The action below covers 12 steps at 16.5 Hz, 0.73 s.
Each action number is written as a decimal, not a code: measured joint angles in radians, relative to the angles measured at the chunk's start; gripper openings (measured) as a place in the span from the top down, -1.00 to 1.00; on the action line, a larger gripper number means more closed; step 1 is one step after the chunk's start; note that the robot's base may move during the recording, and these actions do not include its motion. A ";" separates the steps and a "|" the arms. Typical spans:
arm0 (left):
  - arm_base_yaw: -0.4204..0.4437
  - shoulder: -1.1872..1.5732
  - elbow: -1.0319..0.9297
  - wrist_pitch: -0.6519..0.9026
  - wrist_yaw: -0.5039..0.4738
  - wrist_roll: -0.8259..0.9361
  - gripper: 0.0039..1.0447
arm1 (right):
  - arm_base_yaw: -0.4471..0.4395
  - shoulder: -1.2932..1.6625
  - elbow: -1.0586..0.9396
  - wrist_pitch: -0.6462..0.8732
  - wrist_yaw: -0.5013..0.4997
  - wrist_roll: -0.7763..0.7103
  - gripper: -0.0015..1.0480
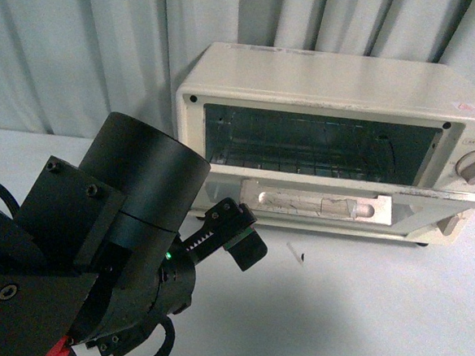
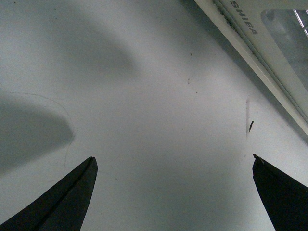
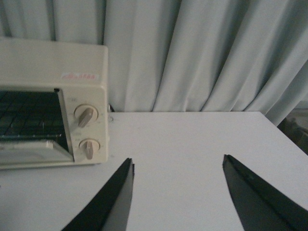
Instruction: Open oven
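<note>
The cream-white oven stands at the back right of the table. Its door hangs folded down in front, with the beige bar handle showing through the glass. The dark cavity and its wire rack are exposed. My left gripper hovers open just off the door's left front corner, nothing between its fingers. In the left wrist view the left gripper is over bare table beside the door's edge. My right gripper is open, well to the right of the oven and its two knobs.
Pale curtains hang close behind the oven. The white table carries a small dark speck in front of the door. The table's right edge shows in the right wrist view.
</note>
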 joint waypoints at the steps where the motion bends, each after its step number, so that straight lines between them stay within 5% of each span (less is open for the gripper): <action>1: 0.000 0.000 0.000 0.000 0.000 0.000 -0.88 | 0.003 0.003 -0.007 -0.003 -0.016 -0.012 -0.34; 2: 0.002 0.000 0.000 0.000 -0.001 0.000 -0.88 | -0.003 0.001 -0.015 0.043 -0.058 0.001 -0.44; 3: 0.002 0.000 0.000 -0.001 0.000 0.000 -0.88 | -0.036 -0.022 -0.037 0.098 -0.175 0.047 -0.23; 5: 0.002 0.000 0.000 0.000 0.000 0.000 -0.88 | 0.089 -0.081 -0.072 0.068 -0.166 0.111 0.32; 8: 0.002 0.000 0.000 -0.001 0.000 0.000 -0.88 | 0.079 -0.149 -0.090 0.028 -0.149 0.130 0.96; 12: 0.002 0.000 0.000 -0.001 -0.001 0.000 -0.88 | 0.079 -0.214 -0.131 0.010 -0.149 0.130 0.96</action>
